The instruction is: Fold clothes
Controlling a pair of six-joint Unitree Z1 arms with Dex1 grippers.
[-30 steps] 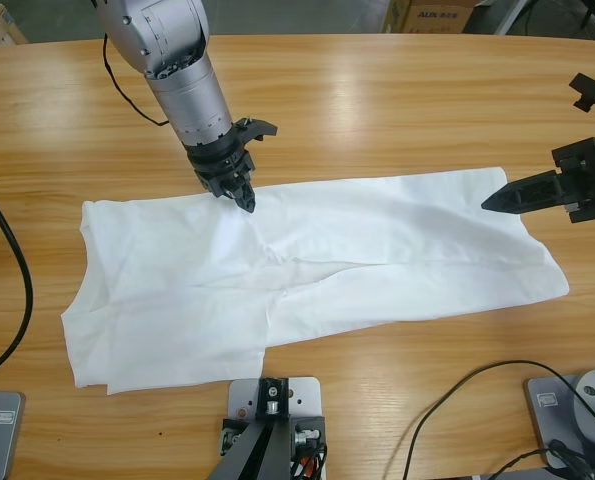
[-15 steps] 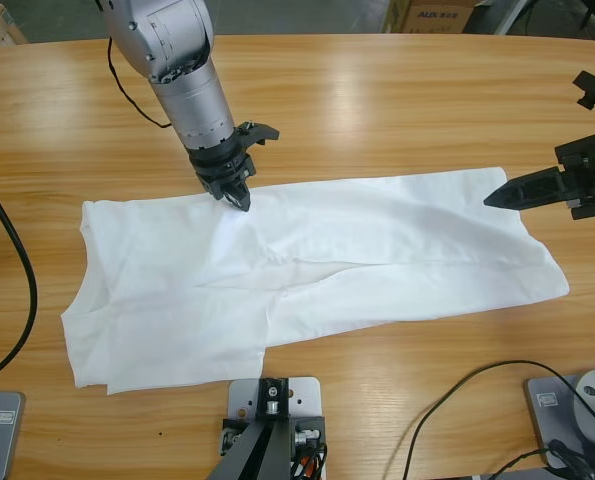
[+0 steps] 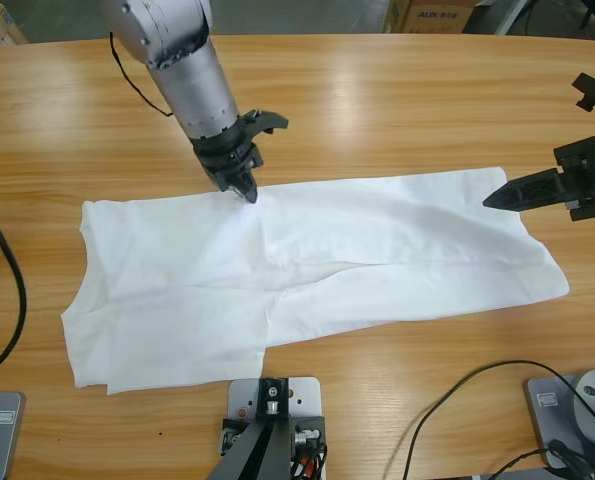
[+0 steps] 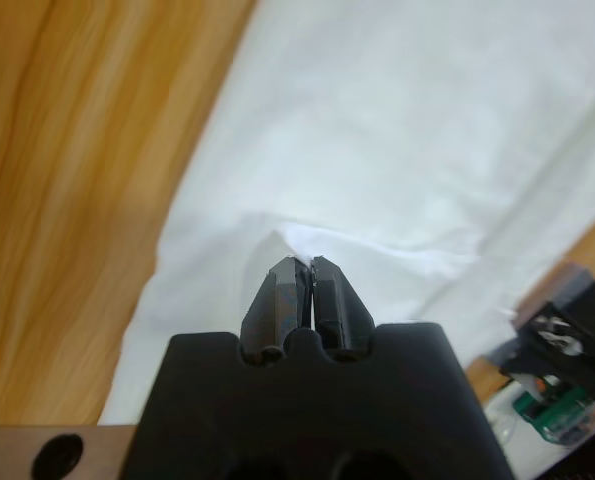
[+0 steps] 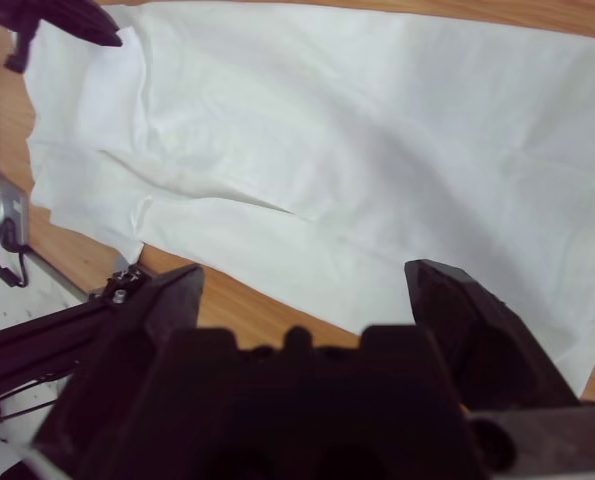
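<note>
The clothes are a single white T-shirt (image 3: 327, 260), spread flat as a long band across the middle of the wooden table (image 3: 397, 100). My left gripper (image 3: 249, 192) comes down from the top left onto the shirt's far edge. In the left wrist view its jaws (image 4: 304, 268) are shut, with a small raised fold of the white fabric (image 4: 397, 130) pinched at the tips. My right gripper (image 3: 489, 202) hovers at the shirt's right end, well above the cloth. The right wrist view shows this gripper (image 5: 302, 285) open and holding nothing, over the shirt (image 5: 357, 130).
Cardboard boxes (image 3: 432, 14) stand behind the table's far edge. A black cable (image 3: 19, 280) runs down the left side and another (image 3: 457, 395) loops at the front right. Bare wood lies beyond the shirt's far edge and at its left.
The left gripper has shifted slightly away from the camera side and to the right along the shirt's far edge, staying shut. The right arm has not moved.
</note>
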